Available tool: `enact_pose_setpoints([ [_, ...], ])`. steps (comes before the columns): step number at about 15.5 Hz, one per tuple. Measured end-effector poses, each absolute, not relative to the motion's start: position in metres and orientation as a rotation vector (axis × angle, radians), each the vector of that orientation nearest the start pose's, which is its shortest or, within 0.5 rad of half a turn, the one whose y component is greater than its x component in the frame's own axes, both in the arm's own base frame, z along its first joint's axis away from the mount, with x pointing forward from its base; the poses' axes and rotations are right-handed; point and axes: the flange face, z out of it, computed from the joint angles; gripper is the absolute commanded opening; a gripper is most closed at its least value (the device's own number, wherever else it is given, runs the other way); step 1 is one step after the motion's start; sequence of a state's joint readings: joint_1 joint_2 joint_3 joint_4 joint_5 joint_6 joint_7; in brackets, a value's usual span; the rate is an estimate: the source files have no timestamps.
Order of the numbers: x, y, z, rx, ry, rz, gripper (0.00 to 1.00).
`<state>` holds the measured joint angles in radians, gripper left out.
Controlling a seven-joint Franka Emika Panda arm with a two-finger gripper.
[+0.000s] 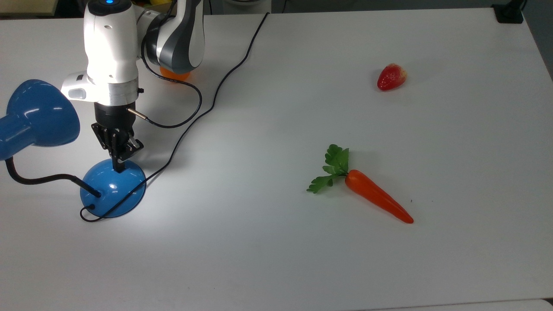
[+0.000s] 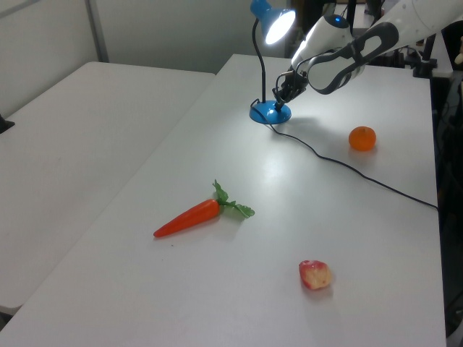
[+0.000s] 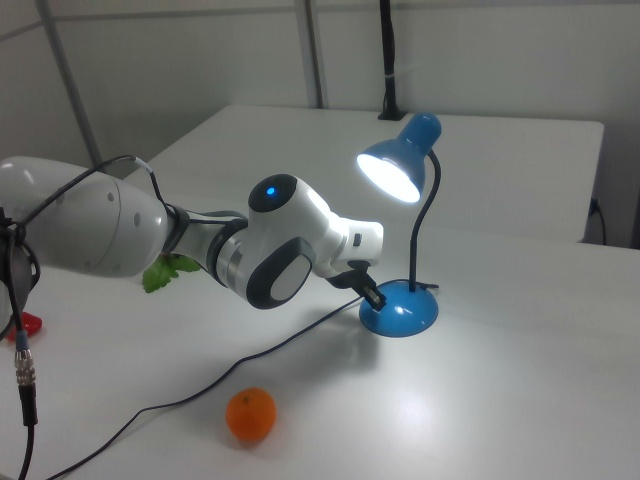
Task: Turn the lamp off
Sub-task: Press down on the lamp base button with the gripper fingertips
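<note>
Lamp (image 1: 113, 188) stands at the top view's left edge of the white worktop (image 1: 302, 259), bulb lit, shade (image 3: 392, 168) glowing in the right view. End effector (image 1: 117, 165) points down, its tip touching the upper rim of the blue base; fingers look pressed together, holding nothing. Black cord (image 1: 216, 93) runs from the base across the worktop. Carrot (image 1: 375, 195), strawberry (image 1: 391, 77) and orange (image 2: 362, 138) lie well apart from the lamp.
</note>
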<state>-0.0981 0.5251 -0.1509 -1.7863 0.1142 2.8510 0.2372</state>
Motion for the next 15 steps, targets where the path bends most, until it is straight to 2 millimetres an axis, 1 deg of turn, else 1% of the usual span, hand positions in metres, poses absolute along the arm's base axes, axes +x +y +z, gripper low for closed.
enact_pose_setpoints([
  [15, 0.6802, -0.1640, 0.3209, -2.942, 0.792, -0.849, 0.00],
])
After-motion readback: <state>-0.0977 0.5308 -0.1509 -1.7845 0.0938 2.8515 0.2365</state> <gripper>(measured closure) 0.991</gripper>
